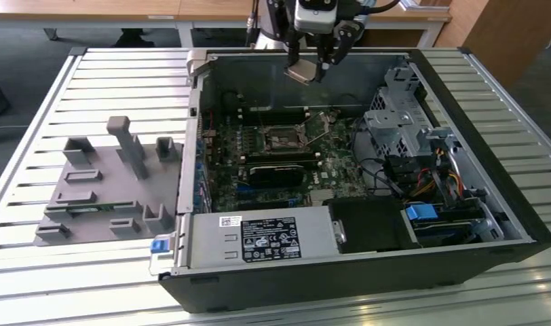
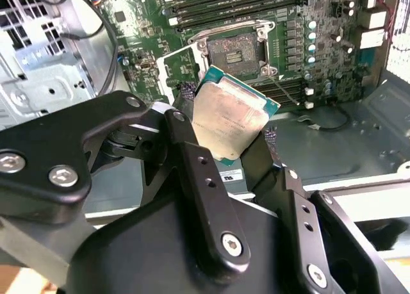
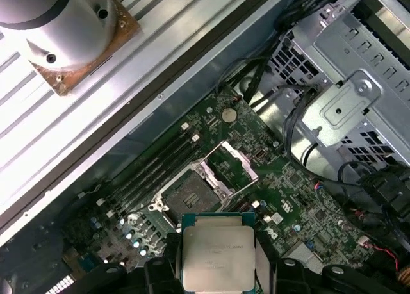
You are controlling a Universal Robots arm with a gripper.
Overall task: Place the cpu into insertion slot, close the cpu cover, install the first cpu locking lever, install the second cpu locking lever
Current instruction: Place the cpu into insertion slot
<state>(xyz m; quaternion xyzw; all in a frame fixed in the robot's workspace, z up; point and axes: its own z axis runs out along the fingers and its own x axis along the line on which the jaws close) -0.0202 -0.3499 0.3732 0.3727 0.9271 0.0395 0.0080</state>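
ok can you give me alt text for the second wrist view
A black gripper holds a small flat square cpu with a pale silvery-beige metal face, tilted in mid-air. Beyond it, on the green circuit board, the square black insertion slot with its thin metal frame sits empty.

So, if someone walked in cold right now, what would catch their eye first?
The pale square chip pinched in the gripper, hanging over the open computer case. Inside the case, on the green board, the black socket sits empty. At the exterior view's left of the case, a grey holder plate lies on the slatted table.
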